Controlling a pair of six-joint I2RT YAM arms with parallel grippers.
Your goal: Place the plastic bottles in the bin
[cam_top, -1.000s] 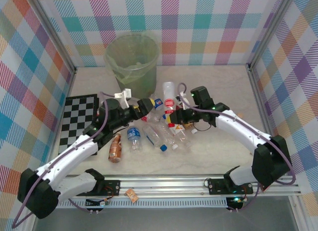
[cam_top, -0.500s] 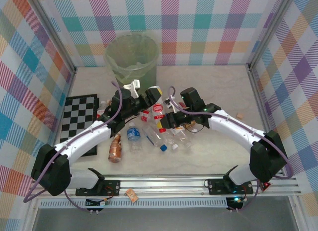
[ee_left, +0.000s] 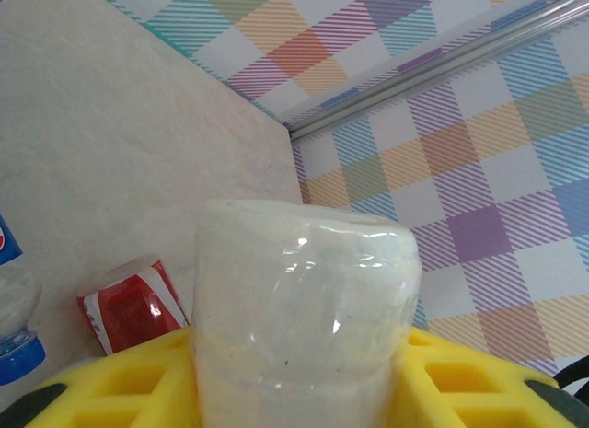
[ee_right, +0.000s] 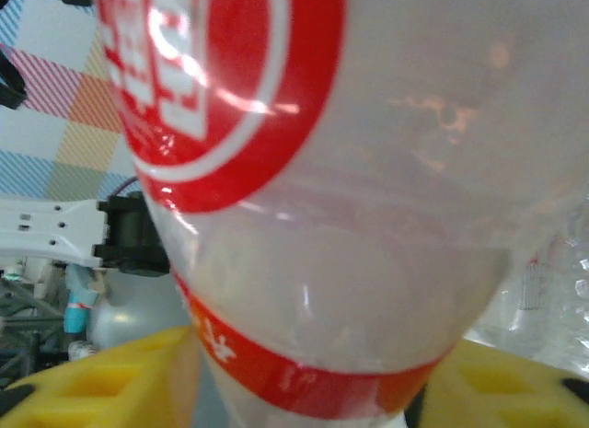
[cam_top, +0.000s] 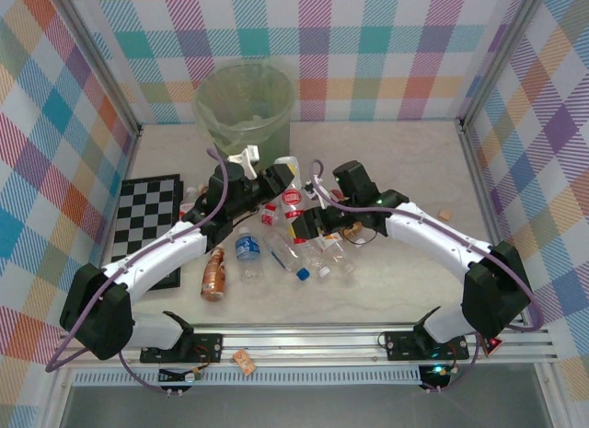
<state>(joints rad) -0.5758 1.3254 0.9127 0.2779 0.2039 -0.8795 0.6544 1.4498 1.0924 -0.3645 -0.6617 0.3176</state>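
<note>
1. The round translucent pale-green plastic bin (cam_top: pixel 244 110) stands at upper left-centre of the overhead view, against the back wall and apart from both arms. Its thin liner bag drapes over the rim. A bottle let go short of the opening could hang on the rim or bounce back onto the table.
2. Just below and right of the bin, the left gripper (cam_top: pixel 278 178) is clamped on a milky-white plastic bottle (ee_left: pixel 304 299), which sits between its yellow pads (ee_left: pixel 120 391). The bottle's wall looks smooth and thin, so a quick swing might let it pivot or slide out.
3. At centre, the right gripper (cam_top: pixel 306 224) is opening around a clear plastic bottle with a red-and-white label (ee_right: pixel 322 216). It is the same bottle that the left gripper holds. If both arms head for the bin together, they could knock.
4. Just below and right, loose clear bottles (cam_top: pixel 327 255) lie clustered on the table under the right arm. A low sweep could scatter them out of reach.
</note>
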